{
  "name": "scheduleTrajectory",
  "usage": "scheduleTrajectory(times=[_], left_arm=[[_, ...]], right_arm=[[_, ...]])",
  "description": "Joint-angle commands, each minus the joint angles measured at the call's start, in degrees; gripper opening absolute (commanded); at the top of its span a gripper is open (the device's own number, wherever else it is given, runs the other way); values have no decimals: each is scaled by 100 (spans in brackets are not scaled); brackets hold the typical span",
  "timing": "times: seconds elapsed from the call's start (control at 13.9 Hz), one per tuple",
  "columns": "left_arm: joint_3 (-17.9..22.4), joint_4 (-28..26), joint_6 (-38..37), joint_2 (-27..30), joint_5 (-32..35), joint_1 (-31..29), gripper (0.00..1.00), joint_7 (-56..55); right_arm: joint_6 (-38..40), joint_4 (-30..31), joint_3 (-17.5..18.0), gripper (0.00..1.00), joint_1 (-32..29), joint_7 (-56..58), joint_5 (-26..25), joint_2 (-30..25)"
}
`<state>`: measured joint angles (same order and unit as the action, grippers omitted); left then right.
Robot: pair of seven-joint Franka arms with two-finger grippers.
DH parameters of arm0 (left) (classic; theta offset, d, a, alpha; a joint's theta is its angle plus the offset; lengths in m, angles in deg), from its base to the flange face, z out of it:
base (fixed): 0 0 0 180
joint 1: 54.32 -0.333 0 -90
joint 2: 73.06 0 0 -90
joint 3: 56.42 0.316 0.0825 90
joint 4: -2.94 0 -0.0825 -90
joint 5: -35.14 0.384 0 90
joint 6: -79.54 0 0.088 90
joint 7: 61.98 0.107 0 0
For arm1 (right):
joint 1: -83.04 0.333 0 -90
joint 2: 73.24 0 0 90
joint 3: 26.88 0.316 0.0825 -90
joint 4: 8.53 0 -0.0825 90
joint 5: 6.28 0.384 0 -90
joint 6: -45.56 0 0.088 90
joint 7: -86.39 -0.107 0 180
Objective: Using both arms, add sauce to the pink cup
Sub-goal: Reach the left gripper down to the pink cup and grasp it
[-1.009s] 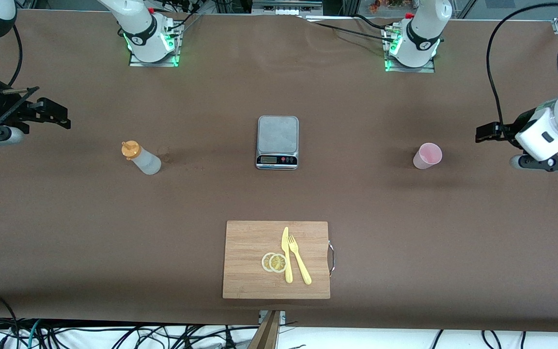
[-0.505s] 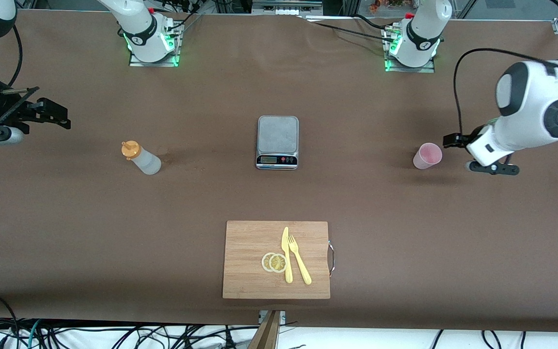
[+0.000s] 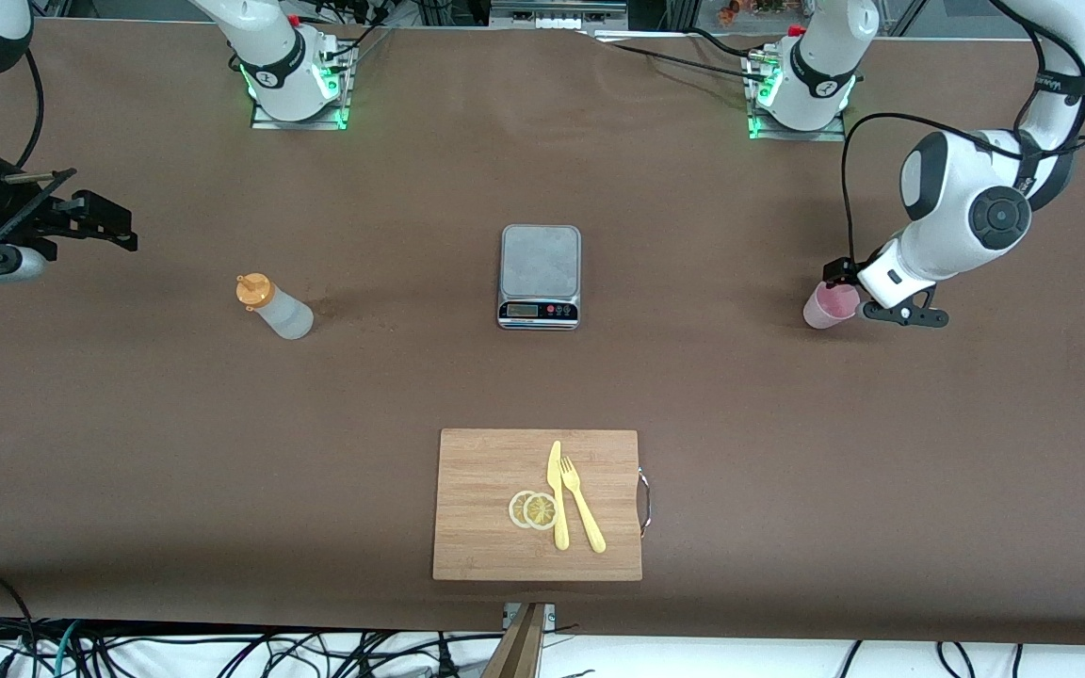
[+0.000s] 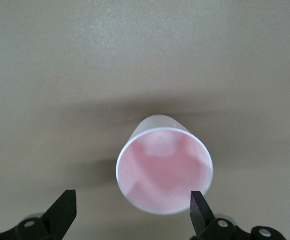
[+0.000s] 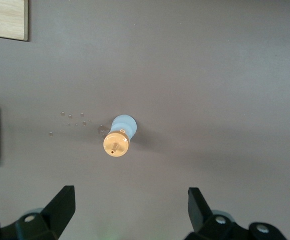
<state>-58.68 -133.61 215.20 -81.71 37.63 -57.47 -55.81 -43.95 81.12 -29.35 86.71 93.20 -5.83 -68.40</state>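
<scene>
Seen across the table from the front camera, the cutting board [image 3: 537,504] at six o'clock carries lemon slices [image 3: 534,509], a knife [image 3: 557,494] and a fork [image 3: 582,504], well clear of the work. At the centre sits the grey scale [image 3: 541,275], probably the pouring spot. At nine o'clock the squeeze bottle [image 3: 274,307] stands upright, open tabletop all round. The right gripper [image 3: 81,218] waits near that table end, fingers apart, holding nothing. At three o'clock the pink cup [image 3: 830,304] stands empty, and the left gripper [image 4: 132,210] is at its rim, fingers spread either side, not yet clamped; bare table surrounds it.
</scene>
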Motion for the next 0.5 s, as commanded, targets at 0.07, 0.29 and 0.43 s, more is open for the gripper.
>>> scheduleTrajectory(times=[0.07,0.29,0.43], left_arm=[[24,76,399,-260,375,-19,100,86],[15,76,505,-365,375,-19,54,86],[24,76,506,-348,375,-28,6,104]], right_arm=[[-49,70,19,100,-41,65,95,-54],[-49,70,19,100,-41,65,95,-54],[-40,70,19,100,-41,65,95,-54]])
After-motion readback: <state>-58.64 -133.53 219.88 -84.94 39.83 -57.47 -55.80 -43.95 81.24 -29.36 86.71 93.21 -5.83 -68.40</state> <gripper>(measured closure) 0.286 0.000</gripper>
